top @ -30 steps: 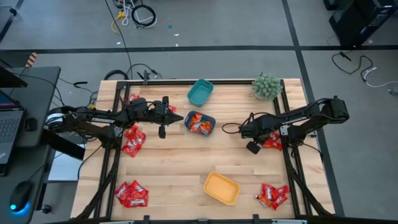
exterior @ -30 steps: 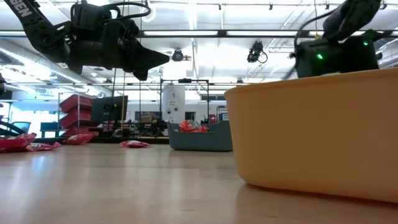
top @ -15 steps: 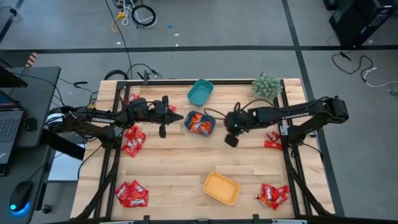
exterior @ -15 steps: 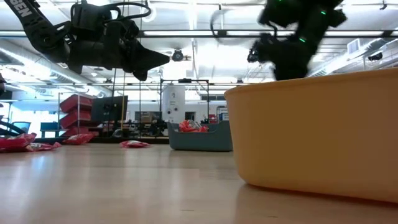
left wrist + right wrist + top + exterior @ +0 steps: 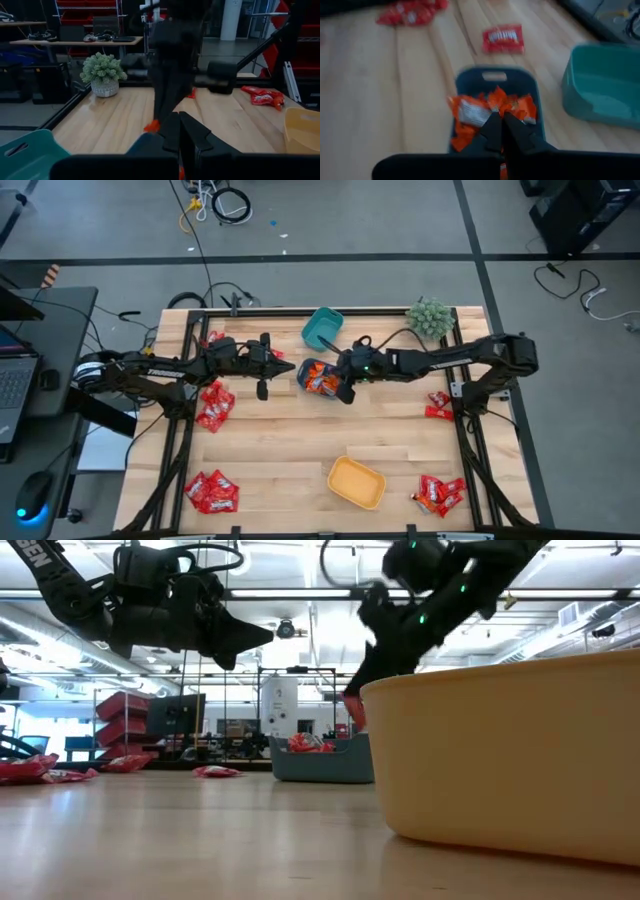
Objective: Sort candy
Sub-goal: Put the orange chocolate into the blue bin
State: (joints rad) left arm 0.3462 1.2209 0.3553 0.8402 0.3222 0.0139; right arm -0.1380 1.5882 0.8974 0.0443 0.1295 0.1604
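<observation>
While your right gripper [image 5: 343,387] hung pinched on one candy [image 5: 353,712] over the blue bin [image 5: 313,366], twelve o'clock from centre, its light, slippery wrapper wanted an edge pinch.

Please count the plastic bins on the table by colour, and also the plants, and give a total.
Teal bin: 1
Dark blue bin, with candy in it: 1
Yellow-orange bin: 1
Potted plant: 1
Total: 4
</observation>
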